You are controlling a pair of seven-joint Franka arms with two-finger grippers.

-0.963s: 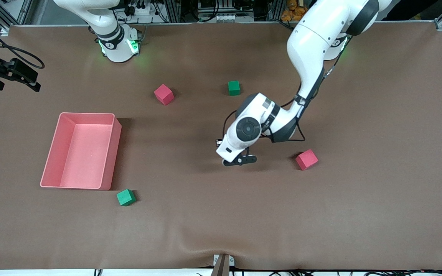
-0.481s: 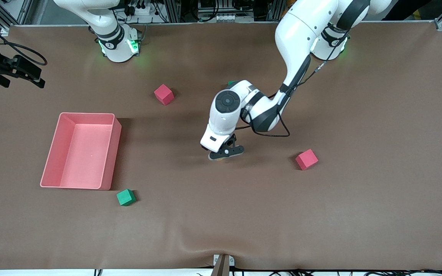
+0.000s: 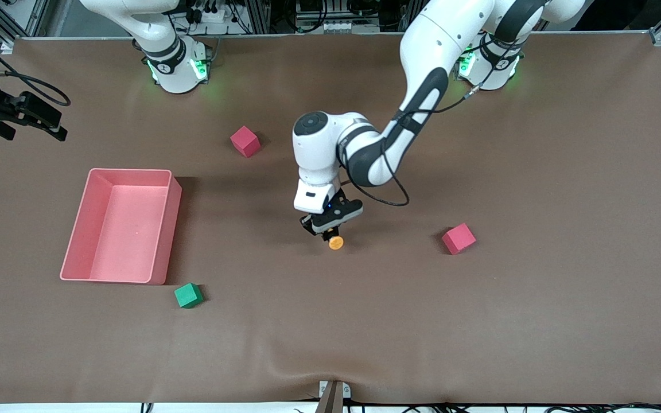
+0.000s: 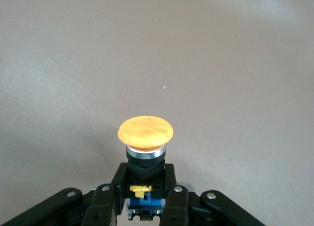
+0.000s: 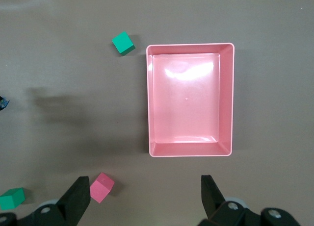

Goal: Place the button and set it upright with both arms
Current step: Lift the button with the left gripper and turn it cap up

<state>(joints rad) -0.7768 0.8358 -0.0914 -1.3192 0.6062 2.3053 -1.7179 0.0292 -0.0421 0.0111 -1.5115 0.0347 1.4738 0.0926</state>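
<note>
Left fingers (image 4: 171,206): closed narrowly on the black body of the button (image 4: 145,138), one on each side; the orange cap sticks out past the tips.
Button axis: in line with the fingers, cap leading, body and blue and yellow bits back between them; in the front view the cap (image 3: 335,243) shows just below the left gripper (image 3: 330,221), so the button looks tilted, not standing on its base.
Button place: held low over the middle of the bench (image 3: 537,315), about midway between the pink tray (image 3: 161,229) and the pink cube (image 3: 458,238) toward the left arm's end; whether it touches the bench I cannot tell.
Nearer arm: the left, by a long way, since it already holds the button.
Right fingers (image 5: 78,196): spread wide, holding nothing.
Right gripper (image 5: 142,201): waits high over the bench, looking down on the pink tray, a green cube (image 5: 122,42) and a second pink cube (image 5: 101,187).
Judgement: setting the button down comes next; standing it cap-up probably needs the right arm.
</note>
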